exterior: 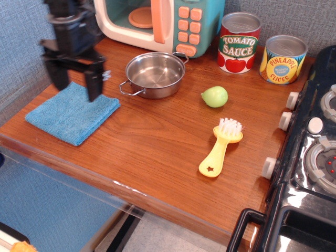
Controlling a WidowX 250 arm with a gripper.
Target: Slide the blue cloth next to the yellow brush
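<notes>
The blue cloth [72, 114] lies flat at the left front of the wooden counter. The yellow brush [220, 147] lies right of the middle, white bristles toward the back, handle toward the front. My gripper [76, 84] is open and empty, blurred by motion, and hangs over the back edge of the cloth. Its two black fingers [94, 85] point down and stand wide apart. A wide stretch of counter separates the cloth from the brush.
A steel pan [155, 74] stands behind the middle. A green pear-like fruit [214, 96] lies behind the brush. A toy microwave [157, 21], a tomato sauce can [239, 42] and a pineapple can [283, 59] line the back. A black stove [310, 157] fills the right.
</notes>
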